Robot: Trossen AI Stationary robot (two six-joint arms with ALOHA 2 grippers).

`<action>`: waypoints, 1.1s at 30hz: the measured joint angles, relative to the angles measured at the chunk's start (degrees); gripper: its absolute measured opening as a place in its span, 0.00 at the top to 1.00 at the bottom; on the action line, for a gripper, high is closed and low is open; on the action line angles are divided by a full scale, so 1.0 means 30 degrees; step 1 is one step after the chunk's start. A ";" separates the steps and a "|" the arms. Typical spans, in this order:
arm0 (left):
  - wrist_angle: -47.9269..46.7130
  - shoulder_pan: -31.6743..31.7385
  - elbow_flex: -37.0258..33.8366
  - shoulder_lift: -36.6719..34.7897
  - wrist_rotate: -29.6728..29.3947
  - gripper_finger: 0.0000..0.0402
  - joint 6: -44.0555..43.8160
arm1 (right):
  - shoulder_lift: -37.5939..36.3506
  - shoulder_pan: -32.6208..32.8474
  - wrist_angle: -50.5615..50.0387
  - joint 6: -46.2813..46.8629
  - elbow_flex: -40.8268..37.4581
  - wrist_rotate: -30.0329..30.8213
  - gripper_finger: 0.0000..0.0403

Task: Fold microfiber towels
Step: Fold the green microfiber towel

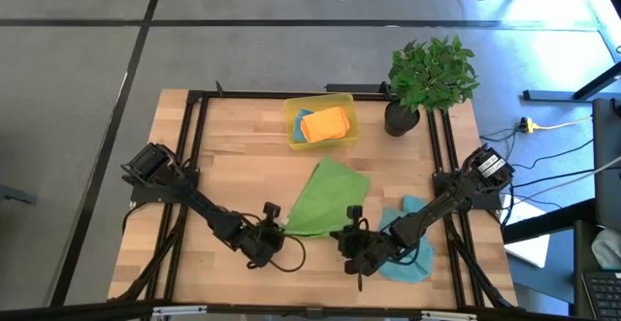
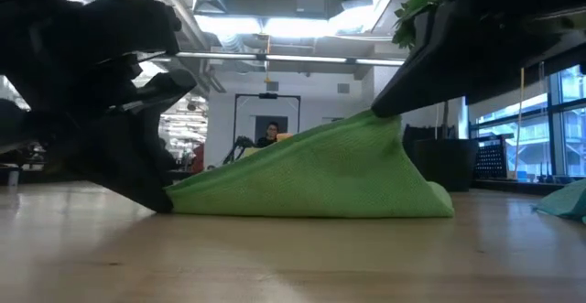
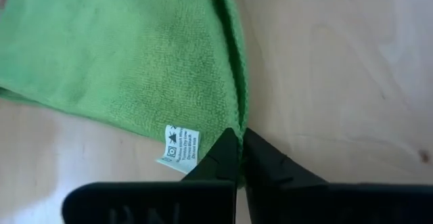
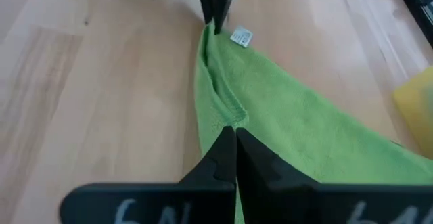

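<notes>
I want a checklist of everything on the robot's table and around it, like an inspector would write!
Surface: wooden table, black frame along its edges.
Job's things: green towel stretched between both grippers, one end raised; teal towel lying near the right arm; orange towel on a blue one in the yellow bin.
Clutter: potted plant at the far right corner.
Grippers: left gripper shut on a corner of the green towel beside its white label; right gripper shut on the green towel's edge.
Cables: loose cables on the floor right of the table.
Surroundings: grey floor; a person far behind.
</notes>
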 joint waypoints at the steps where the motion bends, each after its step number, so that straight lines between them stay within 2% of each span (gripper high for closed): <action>1: -0.0176 0.0000 0.0204 0.0000 0.0231 1.00 -0.0177 | 0.0000 0.0103 0.0013 0.0006 0.0003 -0.0012 1.00; 3: -0.0773 -0.0126 0.0735 -0.0036 0.0821 1.00 -0.0231 | 0.0000 0.0364 0.0169 0.0126 0.0004 -0.0075 1.00; 7: -0.2572 -0.0437 0.2741 -0.0066 0.2665 1.00 -0.0987 | -0.0007 0.0815 0.0486 0.0255 0.0022 -0.1454 1.00; 10: -0.4013 -0.0558 0.4374 -0.0067 0.3102 1.00 -0.1914 | -0.0007 0.1270 0.0480 0.0320 0.0022 -0.1677 1.00; 16: -0.4820 -0.1306 0.6687 -0.0087 0.3957 1.00 -0.2639 | -0.0007 0.1996 0.1626 0.0284 0.0029 -0.4386 1.00; 22: -0.4878 -0.1528 0.7853 -0.0124 0.2975 1.00 -0.1667 | -0.0432 0.2236 0.0574 0.0410 0.0029 -0.1545 1.00; 27: -0.7309 -0.0628 0.7835 -0.0124 0.2748 1.00 -0.1824 | -0.0974 0.2006 -0.1276 0.1397 0.0029 0.0798 1.00; 33: -0.7667 0.0319 0.7598 -0.0124 0.2609 1.00 -0.1027 | -0.1399 0.1526 -0.3619 0.3468 0.0029 0.3588 1.00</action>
